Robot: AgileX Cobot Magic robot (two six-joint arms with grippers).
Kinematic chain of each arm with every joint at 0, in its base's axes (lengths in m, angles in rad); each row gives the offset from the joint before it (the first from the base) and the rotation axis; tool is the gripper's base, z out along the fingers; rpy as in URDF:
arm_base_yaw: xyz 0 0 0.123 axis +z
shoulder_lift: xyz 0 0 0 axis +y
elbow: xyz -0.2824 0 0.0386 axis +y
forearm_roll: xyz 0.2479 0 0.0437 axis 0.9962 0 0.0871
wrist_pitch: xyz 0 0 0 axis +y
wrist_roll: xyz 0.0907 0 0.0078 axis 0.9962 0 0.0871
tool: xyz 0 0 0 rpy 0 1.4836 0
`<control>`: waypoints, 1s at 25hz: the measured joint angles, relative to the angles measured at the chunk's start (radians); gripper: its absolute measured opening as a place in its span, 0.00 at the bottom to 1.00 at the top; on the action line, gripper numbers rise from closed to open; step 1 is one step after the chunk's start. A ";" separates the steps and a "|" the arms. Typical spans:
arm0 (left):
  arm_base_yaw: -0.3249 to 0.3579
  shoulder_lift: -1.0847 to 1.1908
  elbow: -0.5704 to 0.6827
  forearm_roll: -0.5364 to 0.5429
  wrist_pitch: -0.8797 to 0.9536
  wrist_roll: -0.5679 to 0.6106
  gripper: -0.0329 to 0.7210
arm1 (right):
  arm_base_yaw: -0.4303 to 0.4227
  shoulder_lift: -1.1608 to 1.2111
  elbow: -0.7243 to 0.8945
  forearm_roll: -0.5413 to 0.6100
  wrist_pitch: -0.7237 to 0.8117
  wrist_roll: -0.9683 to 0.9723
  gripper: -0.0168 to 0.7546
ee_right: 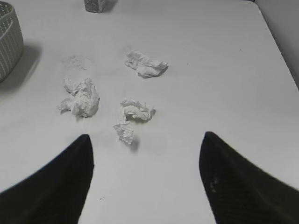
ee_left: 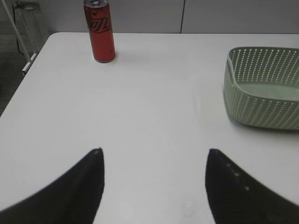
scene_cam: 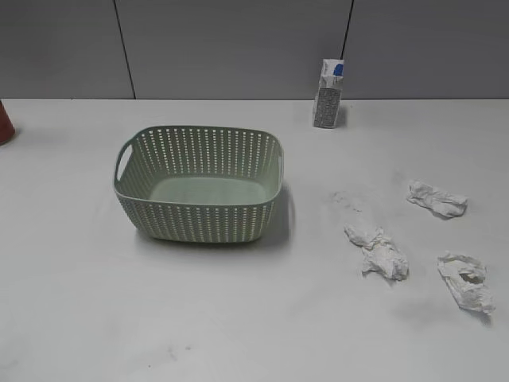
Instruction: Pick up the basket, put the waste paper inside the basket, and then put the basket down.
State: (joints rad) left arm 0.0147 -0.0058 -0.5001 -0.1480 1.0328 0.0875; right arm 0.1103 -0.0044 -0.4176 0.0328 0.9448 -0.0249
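The sage-green basket [scene_cam: 199, 185] stands empty on the white table, left of centre; it also shows at the right edge of the left wrist view [ee_left: 261, 88] and the left edge of the right wrist view [ee_right: 8, 39]. Three crumpled white waste paper wads lie to its right: a far one [scene_cam: 437, 199] [ee_right: 145, 64], a middle one [scene_cam: 380, 253] [ee_right: 80, 98] and a near-right one [scene_cam: 466, 282] [ee_right: 131, 116]. My left gripper [ee_left: 154, 151] is open and empty, left of the basket. My right gripper [ee_right: 145, 136] is open and empty, just short of the wads. Neither arm shows in the exterior view.
A white-grey carton with a blue mark [scene_cam: 328, 94] stands upright at the back of the table, right of the basket. A red drink can [ee_left: 99, 30] stands at the far left; its edge shows in the exterior view [scene_cam: 5, 121]. A grey wall runs behind the table.
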 joint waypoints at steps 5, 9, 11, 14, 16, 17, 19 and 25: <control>0.000 0.000 0.000 0.000 0.000 0.000 0.73 | 0.000 0.000 0.000 0.000 0.000 0.000 0.75; 0.000 0.000 0.000 0.000 0.000 0.000 0.73 | 0.000 0.000 0.000 0.000 0.000 0.000 0.75; 0.000 0.000 0.000 0.000 0.000 0.000 0.73 | 0.000 0.000 0.000 0.000 0.000 0.000 0.75; 0.000 0.000 0.000 -0.002 0.000 0.000 0.73 | 0.000 0.000 0.000 0.000 0.000 0.000 0.75; 0.000 0.000 0.000 -0.004 0.000 0.000 0.73 | 0.000 0.000 0.000 0.000 0.000 0.000 0.75; 0.000 0.000 0.000 -0.004 0.000 0.000 0.73 | 0.000 0.000 0.000 0.000 0.000 0.000 0.75; 0.000 0.000 0.000 -0.004 0.000 0.000 0.73 | 0.000 0.000 0.000 0.001 0.000 0.000 0.75; 0.000 0.000 0.000 -0.004 0.000 0.000 0.73 | 0.000 0.000 0.000 0.001 0.000 -0.001 0.75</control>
State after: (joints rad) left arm 0.0147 -0.0058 -0.5001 -0.1524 1.0328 0.0875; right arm 0.1103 -0.0044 -0.4176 0.0336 0.9448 -0.0256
